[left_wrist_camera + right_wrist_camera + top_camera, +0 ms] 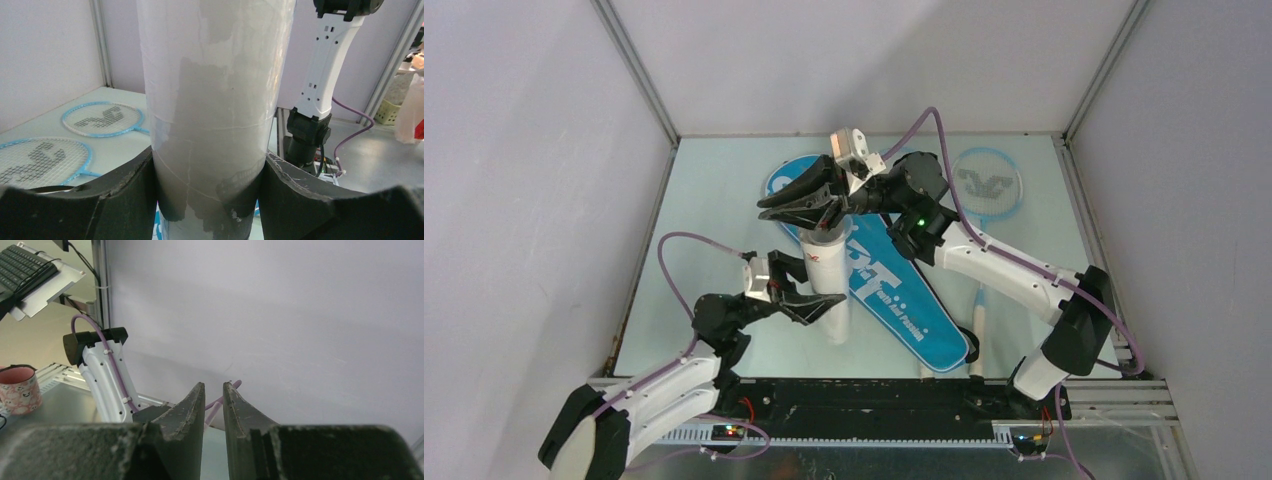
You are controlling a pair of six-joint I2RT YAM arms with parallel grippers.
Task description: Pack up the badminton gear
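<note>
Two rackets [102, 119]: flat on table, dark logo across strings.
Tube [824, 265]: white, upright over bag; red mark unreadable.
Bag [904, 300]: blue; "RT" and smaller "Passion" legible, logo partly covered.
Left gripper [832, 306]: clamped around tube.
Right gripper [214, 390]: above tube, jaws narrowly parted, empty.

Upright tube [832, 300], right arm [994, 265] crowd table centre

Tube [828, 258] upright at frame centre, against bag's left edge. Bag [904, 300] lies diagonally, upper centre to lower right. Racket [987, 180] upper right, beside bag.
</note>
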